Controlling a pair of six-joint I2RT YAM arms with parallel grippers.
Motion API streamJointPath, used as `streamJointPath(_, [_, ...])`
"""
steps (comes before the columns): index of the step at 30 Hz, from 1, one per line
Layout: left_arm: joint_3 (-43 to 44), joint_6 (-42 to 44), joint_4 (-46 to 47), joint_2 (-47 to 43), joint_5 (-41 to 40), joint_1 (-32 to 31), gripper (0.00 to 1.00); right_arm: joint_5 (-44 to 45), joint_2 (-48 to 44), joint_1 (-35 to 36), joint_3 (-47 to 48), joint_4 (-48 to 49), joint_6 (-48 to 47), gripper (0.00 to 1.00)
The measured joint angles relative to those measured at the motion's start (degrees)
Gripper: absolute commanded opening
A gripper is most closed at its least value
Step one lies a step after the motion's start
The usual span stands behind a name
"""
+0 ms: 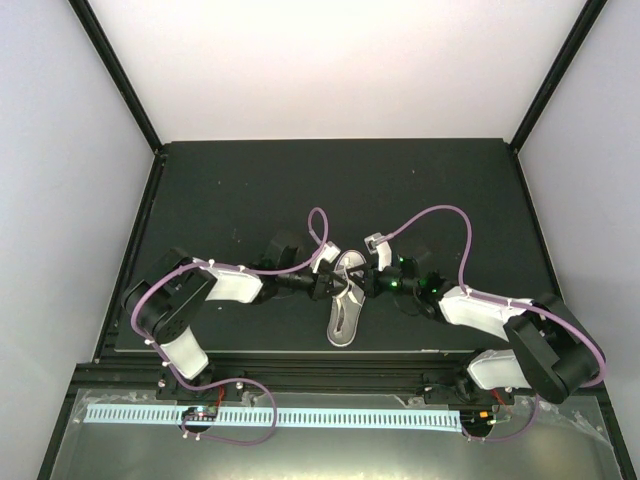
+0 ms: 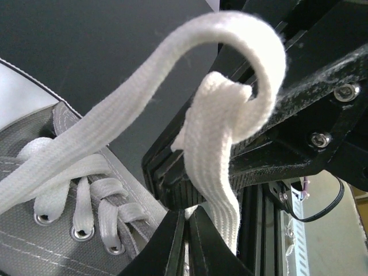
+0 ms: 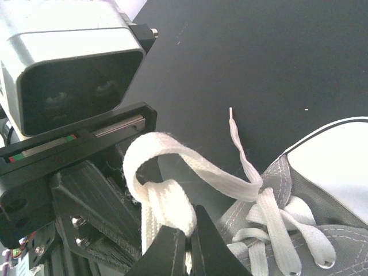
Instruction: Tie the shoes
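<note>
I've got the left claw [image 2: 187, 215] and right claw [image 3: 190, 230] both pinched shut on the long flat white lace [image 2: 230, 69] over the small grey canvas sneaker w/ white toe cap [image 1: 345, 300], sat btw them near the black mat's [image 1: 250, 190] front edge, and imo a hard tug pops the loop [image 3: 155, 149] or drags the sneaker; count: 1 sneaker, 2 claws.

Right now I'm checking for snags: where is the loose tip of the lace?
In the right wrist view, the lace tip shows against the black table, up and left of the white toe cap.
</note>
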Motion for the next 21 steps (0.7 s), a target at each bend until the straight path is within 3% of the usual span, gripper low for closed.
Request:
streamJointPath(3, [-0.15,-0.26,0.44,-0.17,-0.57,-0.02,0.02,0.09,0.0,0.0,0.0,0.0,-0.02,0.03])
streamJointPath(8, [-2.16,-0.24,0.07,-3.98,-4.13,0.35,0.02,1.09,-0.81,0.0,0.0,-1.16,-0.42,0.23])
streamJointPath(12, [-2.89,0.66,-2.21,-8.04,-7.96,0.66,0.02,2.27,-3.39,0.0,0.0,-3.34,-0.94,0.58])
streamJointPath(14, [-3.19,1.73,-4.22,-10.23,-10.45,0.7,0.02,3.02,-4.96,-0.02,0.04,-5.05,-1.31,0.69])
streamJointPath(21, [-4.66,7.17,-14.8,-19.78,-21.35,0.7,0.02,7.32,-14.23,0.0,0.26,-14.51,-4.81,0.82])
